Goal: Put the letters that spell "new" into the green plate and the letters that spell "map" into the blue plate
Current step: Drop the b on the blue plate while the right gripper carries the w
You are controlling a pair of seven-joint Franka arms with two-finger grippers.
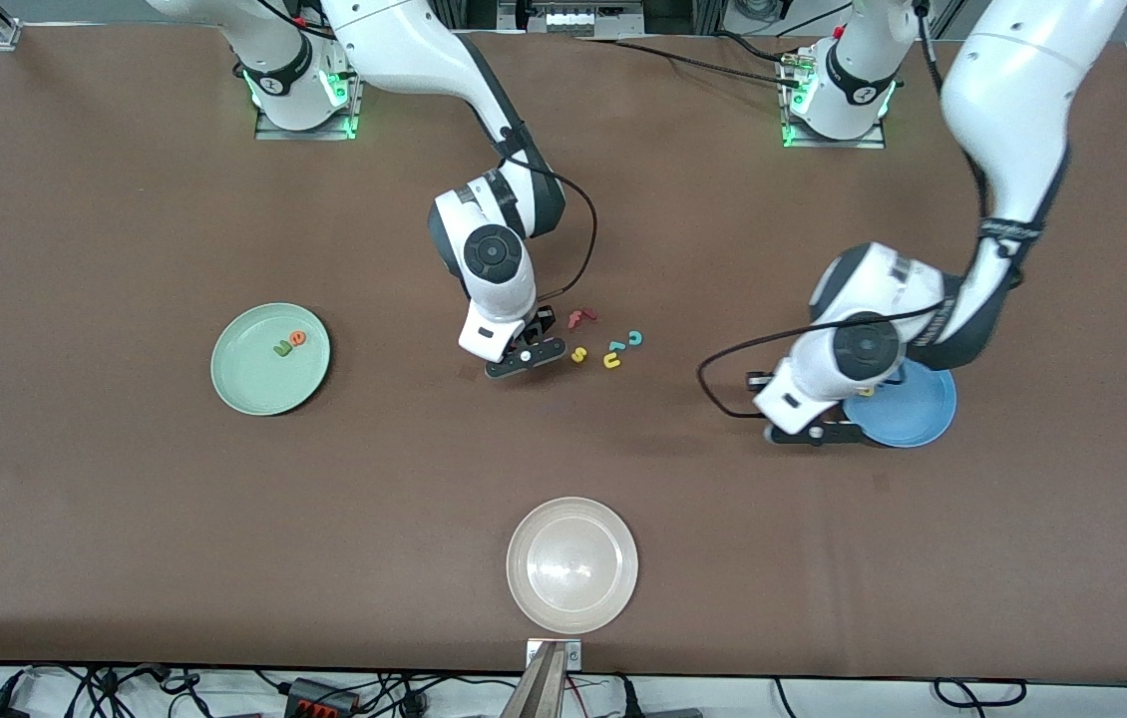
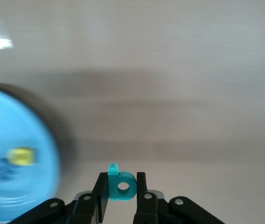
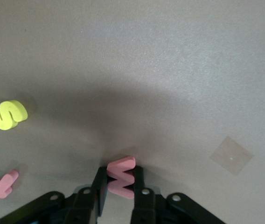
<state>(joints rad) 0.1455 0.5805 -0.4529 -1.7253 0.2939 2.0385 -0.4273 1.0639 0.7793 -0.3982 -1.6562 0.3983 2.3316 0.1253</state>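
My right gripper point(image 3: 119, 170) is shut on the salmon w point(image 3: 122, 177), low over the table next to the loose letters; in the front view this gripper point(image 1: 524, 357) hides the w. Shut on the teal p point(image 2: 122, 185), my left gripper point(image 2: 122, 176) hangs beside the rim of the blue plate point(image 2: 16, 186), where a yellow a point(image 2: 20, 156) and a blurred blue m point(image 2: 2, 171) lie. The front view shows that gripper point(image 1: 818, 433) at the blue plate's point(image 1: 913, 409) edge. The green plate point(image 1: 254, 384) holds the green n point(image 1: 281, 348) and the orange e point(image 1: 296, 338).
Loose letters lie mid-table: a red f point(image 1: 580, 318), a yellow s point(image 1: 578, 354), a yellow u point(image 1: 612, 360) and a teal c point(image 1: 634, 338). A whitish-beige plate point(image 1: 571, 598) sits near the table's front edge.
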